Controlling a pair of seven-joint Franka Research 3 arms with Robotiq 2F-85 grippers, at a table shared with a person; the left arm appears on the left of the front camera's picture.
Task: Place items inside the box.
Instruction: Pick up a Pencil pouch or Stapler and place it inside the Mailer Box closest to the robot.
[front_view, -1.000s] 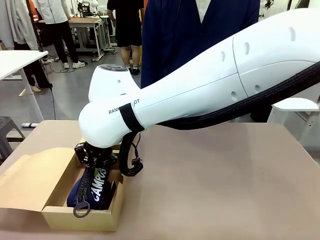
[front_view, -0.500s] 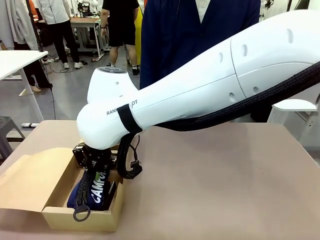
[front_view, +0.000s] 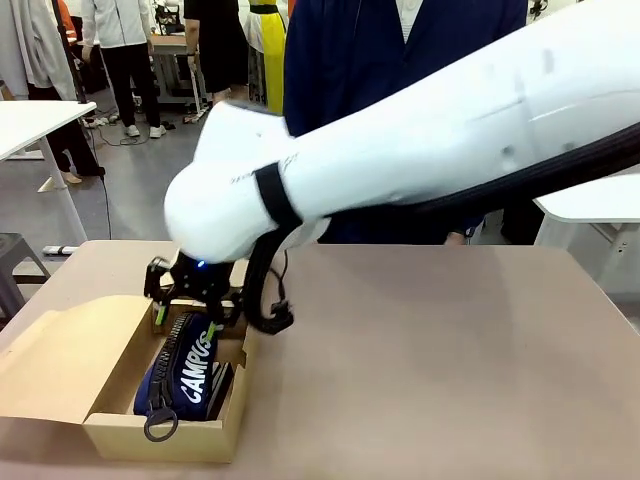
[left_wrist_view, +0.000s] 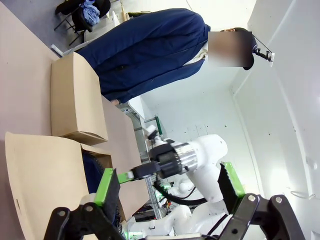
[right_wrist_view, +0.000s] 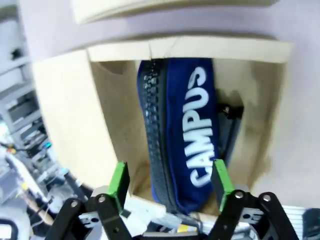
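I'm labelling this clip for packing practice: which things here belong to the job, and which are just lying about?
Job: navy zip pencil case lettered CAMPUS; open shallow brown cardboard box; right pincer, open above the case.
Lying about: closed second brown cardboard box; white side table.

The pencil case (front_view: 185, 372) (right_wrist_view: 190, 130) lay in the box (front_view: 165, 438) directly beneath the right end effector (front_view: 187, 318) (right_wrist_view: 169, 177), lengthwise between its spread fingers and apart from them. A dark item (right_wrist_view: 227, 131) sat in the box beside the case. The lid flap (front_view: 60, 360) spread out left of the end effector. A second box (left_wrist_view: 75, 100) stood on the counter (front_view: 450, 360) just beyond it.
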